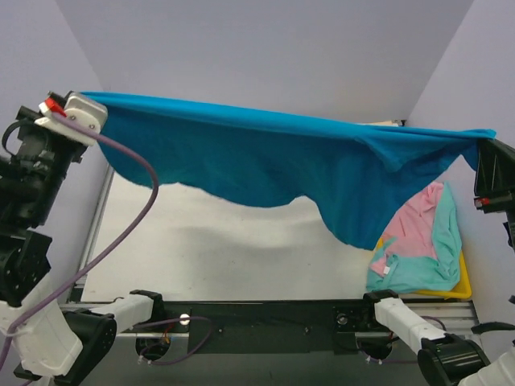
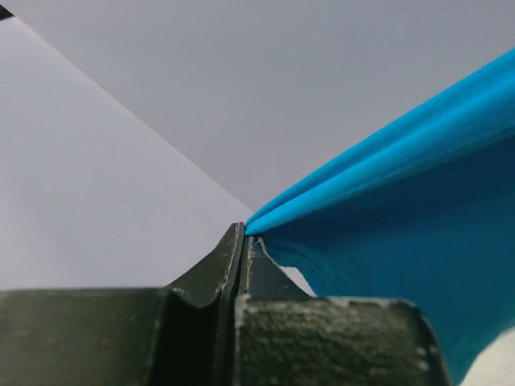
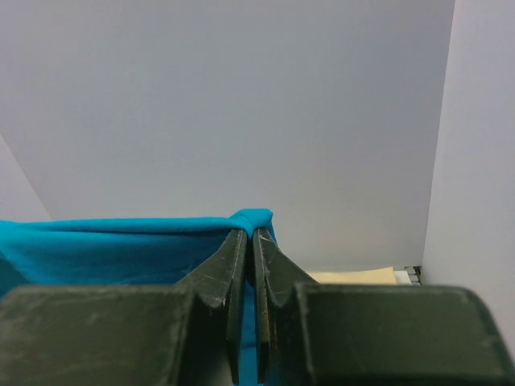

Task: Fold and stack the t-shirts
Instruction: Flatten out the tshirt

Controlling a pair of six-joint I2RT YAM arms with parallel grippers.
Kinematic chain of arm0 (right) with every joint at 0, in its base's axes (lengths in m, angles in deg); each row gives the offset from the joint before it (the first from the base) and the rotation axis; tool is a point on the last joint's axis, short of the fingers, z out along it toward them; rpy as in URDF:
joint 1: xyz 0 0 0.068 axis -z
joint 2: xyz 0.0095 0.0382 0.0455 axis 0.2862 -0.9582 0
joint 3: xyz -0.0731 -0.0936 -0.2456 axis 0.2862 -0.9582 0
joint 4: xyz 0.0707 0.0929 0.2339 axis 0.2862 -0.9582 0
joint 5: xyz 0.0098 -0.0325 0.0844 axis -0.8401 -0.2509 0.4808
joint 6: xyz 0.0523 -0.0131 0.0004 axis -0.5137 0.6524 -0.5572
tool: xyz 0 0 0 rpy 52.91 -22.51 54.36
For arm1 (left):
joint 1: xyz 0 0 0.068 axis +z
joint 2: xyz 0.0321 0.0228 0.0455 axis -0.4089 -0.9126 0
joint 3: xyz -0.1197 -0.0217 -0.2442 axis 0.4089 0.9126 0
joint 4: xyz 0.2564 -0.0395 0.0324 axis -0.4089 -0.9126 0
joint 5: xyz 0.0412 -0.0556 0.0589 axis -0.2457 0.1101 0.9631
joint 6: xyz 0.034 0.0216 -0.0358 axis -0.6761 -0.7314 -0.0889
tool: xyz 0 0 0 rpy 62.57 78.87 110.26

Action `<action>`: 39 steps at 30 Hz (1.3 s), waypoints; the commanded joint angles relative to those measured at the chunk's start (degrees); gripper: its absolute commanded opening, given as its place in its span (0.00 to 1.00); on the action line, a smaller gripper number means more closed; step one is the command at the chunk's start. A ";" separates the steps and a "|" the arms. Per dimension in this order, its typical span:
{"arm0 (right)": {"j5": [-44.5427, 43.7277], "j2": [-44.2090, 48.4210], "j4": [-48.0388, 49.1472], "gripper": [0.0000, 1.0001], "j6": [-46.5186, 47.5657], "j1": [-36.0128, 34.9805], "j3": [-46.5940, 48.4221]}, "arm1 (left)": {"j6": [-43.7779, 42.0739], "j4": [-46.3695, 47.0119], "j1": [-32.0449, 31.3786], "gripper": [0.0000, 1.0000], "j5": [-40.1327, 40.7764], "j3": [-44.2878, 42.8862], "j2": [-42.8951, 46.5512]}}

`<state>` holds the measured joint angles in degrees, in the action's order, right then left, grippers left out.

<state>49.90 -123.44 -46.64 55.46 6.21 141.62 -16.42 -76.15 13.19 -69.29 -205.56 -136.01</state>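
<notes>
A bright blue t-shirt (image 1: 273, 161) hangs stretched in the air between my two grippers, high above the table, its lower edge sagging to the right. My left gripper (image 1: 87, 98) is shut on its left corner; in the left wrist view the jaws (image 2: 244, 232) pinch the blue cloth (image 2: 418, 201). My right gripper (image 1: 485, 138) is shut on its right corner; in the right wrist view the jaws (image 3: 249, 233) clamp the cloth (image 3: 113, 245). A pink t-shirt (image 1: 414, 221) and a teal t-shirt (image 1: 438, 257) lie crumpled at the right. A beige cloth strip (image 3: 354, 276) shows behind the right gripper.
A yellow tray (image 1: 463, 285) at the table's right front holds the pink and teal shirts. The white table (image 1: 225, 249) lies below the hanging shirt. Grey walls close in the left, back and right sides. A purple cable (image 1: 137, 217) hangs from the left arm.
</notes>
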 commanded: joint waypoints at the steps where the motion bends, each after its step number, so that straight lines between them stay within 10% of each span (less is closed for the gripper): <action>1: -2.96 0.82 1.69 0.00 1.84 0.75 0.47 | -0.21 -3.42 0.66 0.00 3.23 -0.84 -0.37; 15: 6.53 -16.81 6.96 0.00 -1.23 0.75 -6.66 | -4.07 8.53 3.02 0.00 9.20 12.26 -8.19; 30: 13.92 -44.62 26.56 0.00 -16.44 7.25 16.81 | -5.92 20.13 9.71 0.00 10.08 -17.81 -35.27; 39: 16.11 -30.75 21.73 0.00 -10.47 7.16 -7.89 | -13.21 24.79 10.68 0.00 4.99 17.02 -19.91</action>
<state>66.14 -163.92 -26.90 42.30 12.44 146.93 -24.50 -55.59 22.29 -64.05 -202.08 -163.29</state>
